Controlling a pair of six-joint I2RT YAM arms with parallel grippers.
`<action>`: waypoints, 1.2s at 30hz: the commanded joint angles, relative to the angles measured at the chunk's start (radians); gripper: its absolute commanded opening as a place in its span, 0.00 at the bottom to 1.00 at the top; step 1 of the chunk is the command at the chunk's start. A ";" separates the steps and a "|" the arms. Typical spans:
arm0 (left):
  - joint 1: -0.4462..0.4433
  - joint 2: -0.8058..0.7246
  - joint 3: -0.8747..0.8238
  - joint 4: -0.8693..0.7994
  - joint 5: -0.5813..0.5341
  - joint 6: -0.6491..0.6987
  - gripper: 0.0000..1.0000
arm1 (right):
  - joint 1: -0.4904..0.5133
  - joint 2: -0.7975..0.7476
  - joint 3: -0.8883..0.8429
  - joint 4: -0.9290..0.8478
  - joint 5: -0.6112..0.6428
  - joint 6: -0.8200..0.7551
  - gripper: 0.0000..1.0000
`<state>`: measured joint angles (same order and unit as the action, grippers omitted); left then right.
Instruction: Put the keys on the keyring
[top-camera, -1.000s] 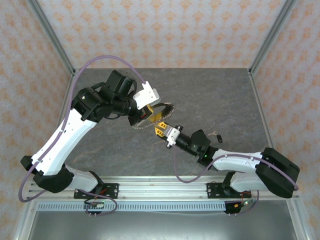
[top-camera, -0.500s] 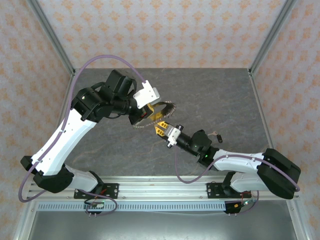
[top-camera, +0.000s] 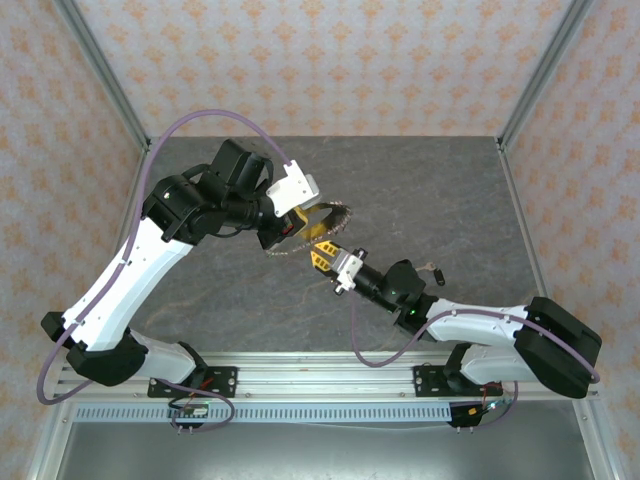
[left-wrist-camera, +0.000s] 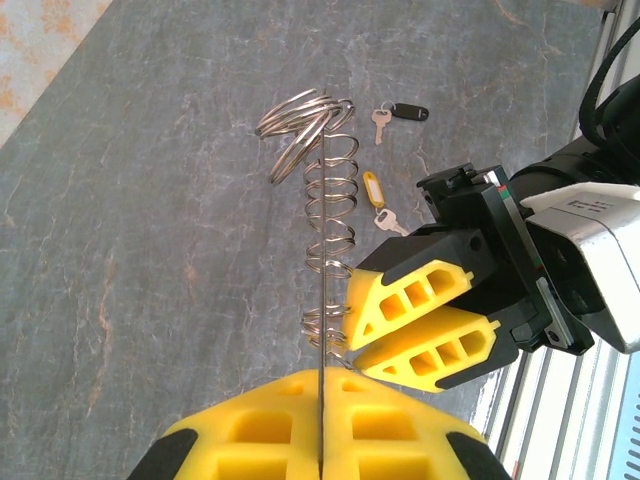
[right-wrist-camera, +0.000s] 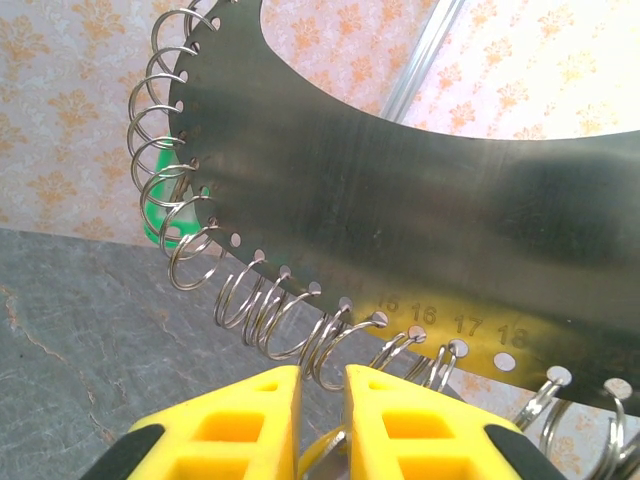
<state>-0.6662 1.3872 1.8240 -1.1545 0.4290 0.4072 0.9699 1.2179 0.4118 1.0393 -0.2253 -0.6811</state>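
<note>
The keyring (top-camera: 330, 212) is a flat metal crescent with numbered holes and several wire rings hanging from its edge. It is held off the table, with my left gripper (top-camera: 295, 228) shut on it. In the left wrist view the plate (left-wrist-camera: 326, 250) runs edge-on out of the shut left gripper (left-wrist-camera: 322, 375). My right gripper (top-camera: 322, 255) is at the plate's lower edge (right-wrist-camera: 400, 200), its fingertips (right-wrist-camera: 270, 385) just under the rings. The right gripper (right-wrist-camera: 322, 375) is shut on a small key (right-wrist-camera: 335, 450). A green head (right-wrist-camera: 160, 215) shows behind the far rings.
Two more keys lie on the grey table, one black-headed (left-wrist-camera: 398, 112) and one yellow-headed (left-wrist-camera: 373, 188). From above they (top-camera: 432, 268) sit just behind the right forearm. Frame posts stand at the table's back corners.
My right gripper has crept slightly up toward the keyring's edge. The left arm and the keyring have stayed put.
</note>
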 joint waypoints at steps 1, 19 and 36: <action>-0.006 -0.027 -0.008 0.050 -0.019 -0.017 0.00 | 0.003 -0.011 0.001 0.055 -0.023 0.021 0.18; -0.006 -0.026 -0.007 0.058 -0.036 -0.029 0.00 | 0.004 -0.009 0.003 0.068 -0.004 0.016 0.19; -0.006 -0.019 -0.003 0.053 -0.025 -0.031 0.00 | 0.007 0.027 0.026 0.115 0.043 0.018 0.20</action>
<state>-0.6662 1.3853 1.8221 -1.1358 0.4095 0.3908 0.9703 1.2373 0.4118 1.0962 -0.2012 -0.6773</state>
